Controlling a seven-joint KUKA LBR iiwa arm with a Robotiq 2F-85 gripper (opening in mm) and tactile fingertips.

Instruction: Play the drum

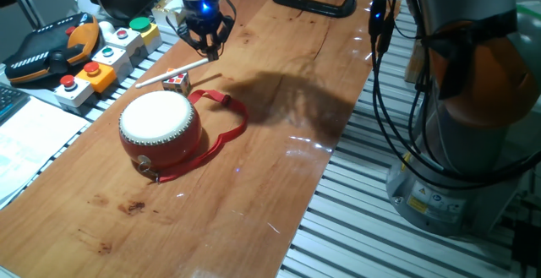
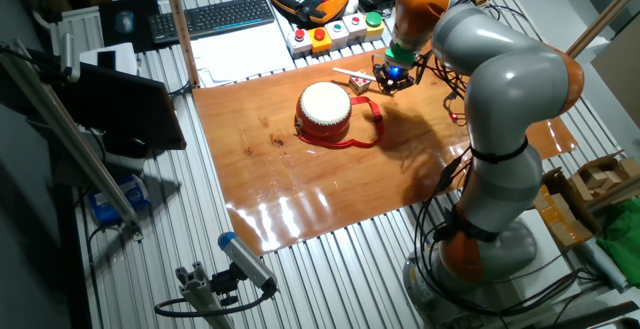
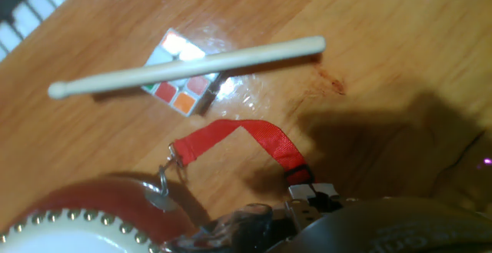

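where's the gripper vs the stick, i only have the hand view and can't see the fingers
Observer: The gripper hangs over the red strap, short of the stick, off to one side of the drum. I can't tell whether it's open.
Operator: is the drum head clear
Observer: Yes, the whole white skin is bare. The red strap loops on the table beside it.
Operator: anything past the stick
Observer: A button box sits just off the table edge there.

Bright overhead light leaves glare streaks low on the counter (image 2: 300, 219). The arm's dark shadow falls mid-frame. The hand view's bottom edge is blurred.
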